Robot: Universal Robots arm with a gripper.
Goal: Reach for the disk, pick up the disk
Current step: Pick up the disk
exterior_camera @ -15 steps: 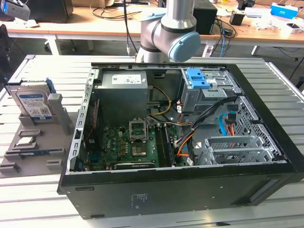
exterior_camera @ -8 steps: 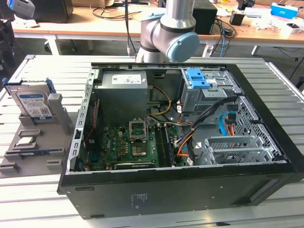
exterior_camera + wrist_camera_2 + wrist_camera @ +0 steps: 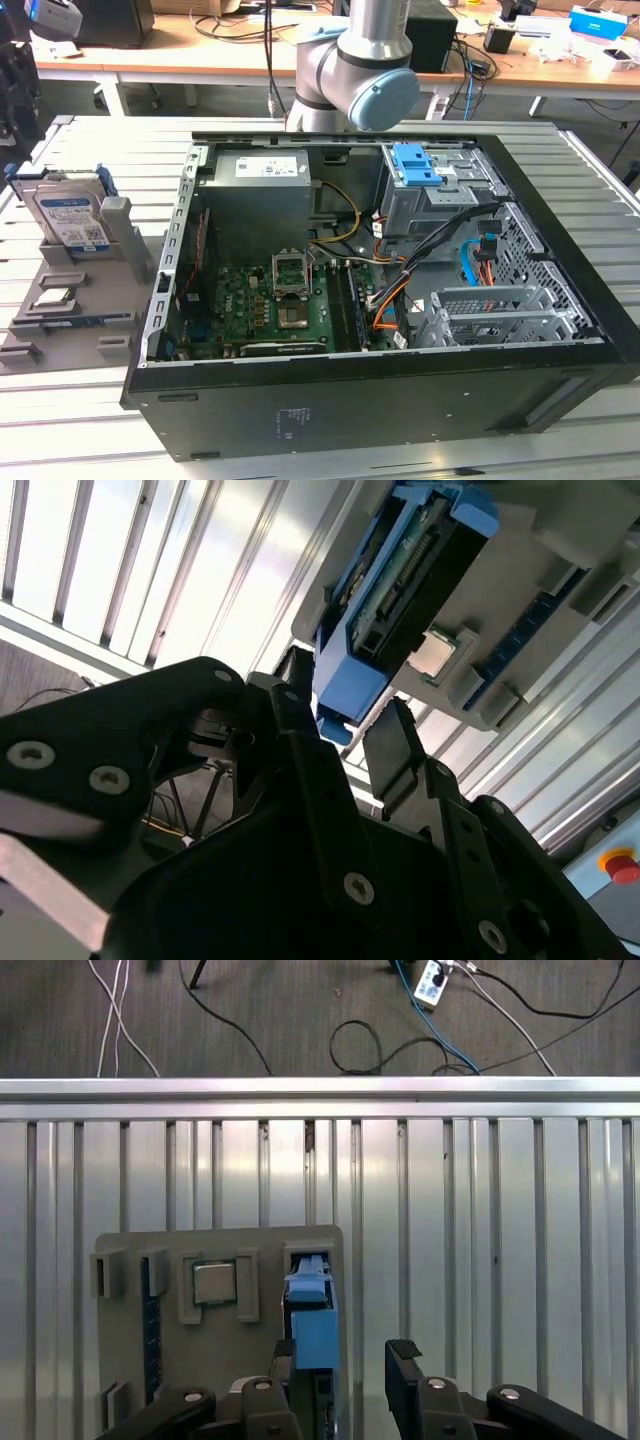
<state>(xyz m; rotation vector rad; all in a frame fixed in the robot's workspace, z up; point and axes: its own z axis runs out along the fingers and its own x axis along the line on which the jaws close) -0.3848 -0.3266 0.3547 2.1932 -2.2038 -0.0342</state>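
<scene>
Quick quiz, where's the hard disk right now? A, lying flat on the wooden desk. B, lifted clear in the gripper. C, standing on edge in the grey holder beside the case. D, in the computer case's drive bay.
C: in the exterior view the disk stands on edge in the grey holder, to the exterior view's left of the computer case, and in the first wrist view the gripper is open, not closed on it.

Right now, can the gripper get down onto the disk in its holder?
Probably yes. The gripper is open, facing the disk, which stands on edge in the grey holder. Nothing lies between them, and the processor chip sits apart in its own slot.
</scene>
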